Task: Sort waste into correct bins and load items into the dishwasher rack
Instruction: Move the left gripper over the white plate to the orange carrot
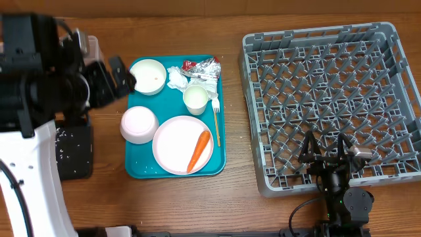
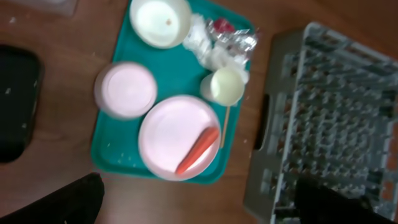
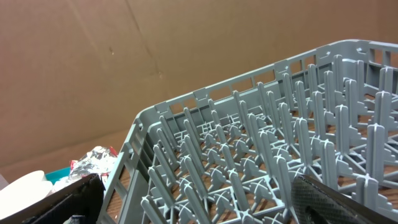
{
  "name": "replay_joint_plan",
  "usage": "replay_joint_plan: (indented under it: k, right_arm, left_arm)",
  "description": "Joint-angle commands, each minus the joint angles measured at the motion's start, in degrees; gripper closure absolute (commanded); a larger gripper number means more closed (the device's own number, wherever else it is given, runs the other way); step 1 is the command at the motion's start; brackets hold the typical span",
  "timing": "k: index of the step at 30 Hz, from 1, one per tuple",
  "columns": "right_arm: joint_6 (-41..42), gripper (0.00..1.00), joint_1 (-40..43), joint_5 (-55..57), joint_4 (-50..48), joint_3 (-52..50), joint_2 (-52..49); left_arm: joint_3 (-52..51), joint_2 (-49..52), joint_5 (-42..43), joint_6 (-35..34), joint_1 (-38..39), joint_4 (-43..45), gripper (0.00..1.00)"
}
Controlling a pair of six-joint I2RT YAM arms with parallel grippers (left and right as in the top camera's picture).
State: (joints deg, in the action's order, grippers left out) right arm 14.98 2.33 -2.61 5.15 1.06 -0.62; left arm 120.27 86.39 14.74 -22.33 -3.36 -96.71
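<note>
Orange carrot (image 1: 198, 150) on wht plate (image 1: 172, 139) (diagonal), rack (image 1: 250, 105) rt.

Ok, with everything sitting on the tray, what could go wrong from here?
The carrot lies loose on the plate; lifting the plate first would likely roll it off. The napkins and foil wrapper are bunched together beside the cup, so one grab may take both or tip the cup. The thin fork lies flat beside the plate, likely hard to pinch.
</note>
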Motion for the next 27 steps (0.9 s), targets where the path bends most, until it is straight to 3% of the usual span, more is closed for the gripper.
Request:
replay_joint_plan:
  k: [1,7,13,23,27]
  right_arm:
    - [0.07,0.00,0.33,0.00,-0.50,-0.59,0.46]
    - [0.07,0.00,0.33,0.00,-0.50,-0.59,0.46]
    - [0.07,0.00,0.33,0.00,-0.50,-0.59,0.46]
    - [0.07,0.00,0.33,0.00,-0.50,-0.59,0.46]
    - [0.07,0.00,0.33,0.00,-0.50,-0.59,0.46]
  left_arm:
    - [-8.24,-2.51,-5.25,-2.19,0.37,-0.07,0.00]
    - [-21.77,-4.13,-5.99,-3.21,0.39,3.21,0.00]
    - [-33.59,-4.13,-1.31,-0.59,1.81,11.26,0.01]
    - [-46.03,-3.56,-2.01,2.34,19.56,27.39,0.02]
    - [-50.93,-1.79,-2.93,-0.02,24.76,33.97,0.11]
